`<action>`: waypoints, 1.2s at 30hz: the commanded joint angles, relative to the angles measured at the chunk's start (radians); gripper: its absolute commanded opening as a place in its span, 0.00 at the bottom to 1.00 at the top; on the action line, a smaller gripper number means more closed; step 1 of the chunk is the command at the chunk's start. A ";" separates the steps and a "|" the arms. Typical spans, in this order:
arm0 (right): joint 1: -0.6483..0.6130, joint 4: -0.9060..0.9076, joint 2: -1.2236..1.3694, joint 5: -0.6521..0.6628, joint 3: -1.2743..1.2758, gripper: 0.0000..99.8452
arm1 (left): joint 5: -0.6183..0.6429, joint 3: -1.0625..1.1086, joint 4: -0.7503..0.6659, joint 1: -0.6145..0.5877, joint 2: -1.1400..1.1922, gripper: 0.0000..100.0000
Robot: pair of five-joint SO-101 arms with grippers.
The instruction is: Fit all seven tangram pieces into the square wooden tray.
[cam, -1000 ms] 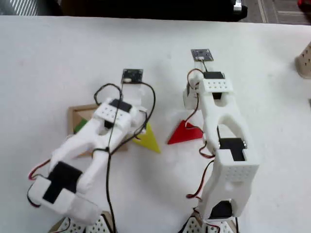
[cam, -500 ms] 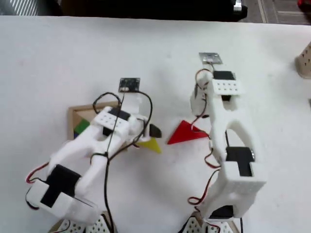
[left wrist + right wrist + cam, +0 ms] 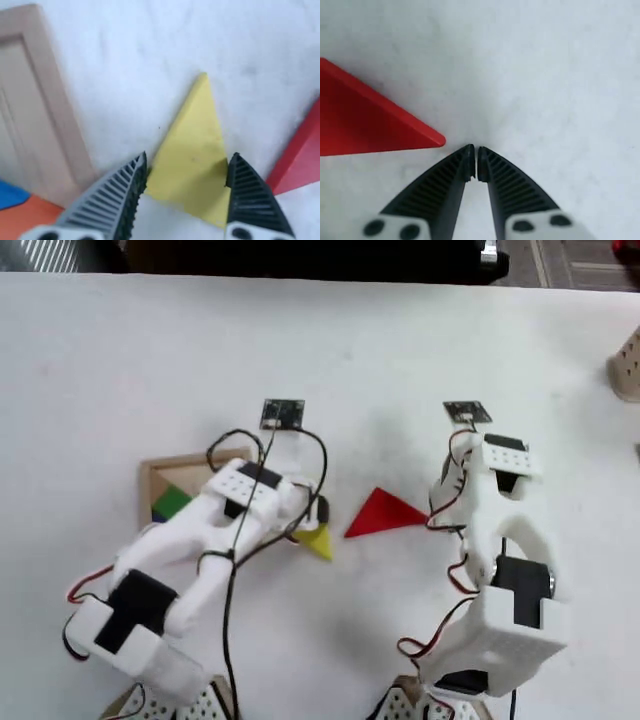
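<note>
The square wooden tray (image 3: 150, 472) lies at the left under my left arm, with a green piece (image 3: 172, 502) inside. In the left wrist view its wooden rim (image 3: 47, 105) runs beside an orange piece (image 3: 20, 220) and a blue piece (image 3: 9, 194). A yellow triangle (image 3: 192, 165) lies flat on the table just right of the tray. My left gripper (image 3: 187, 167) is open, one finger on each side of it. The same yellow triangle (image 3: 318, 540) peeks out below the left gripper (image 3: 315, 520). A red triangle (image 3: 385, 512) lies further right. My right gripper (image 3: 474, 156) is shut and empty, just off the red triangle's (image 3: 365, 125) tip.
White tabletop all round. A pale perforated object (image 3: 627, 365) stands at the far right edge. The arm bases (image 3: 420, 705) sit at the near edge. Open table lies beyond both arms toward the back.
My right arm has swung to the right, away from above the red triangle. My left gripper has come down around the yellow triangle, which now shows less from above.
</note>
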 commanded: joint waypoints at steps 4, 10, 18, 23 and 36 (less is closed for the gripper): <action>0.039 -0.033 -0.045 0.063 0.000 0.02 | 0.005 -0.061 -0.015 -0.022 0.027 0.25; 0.027 -0.059 -0.047 0.066 0.018 0.02 | -0.020 -0.066 0.023 -0.021 0.027 0.26; 0.027 -0.061 -0.047 0.066 0.017 0.02 | -0.032 -0.072 0.118 0.016 0.033 0.40; 0.027 -0.061 -0.047 0.066 0.017 0.02 | -0.038 -0.071 0.133 0.015 0.035 0.35; 0.027 -0.073 -0.045 0.066 0.017 0.02 | -0.040 -0.046 0.175 0.048 0.035 0.31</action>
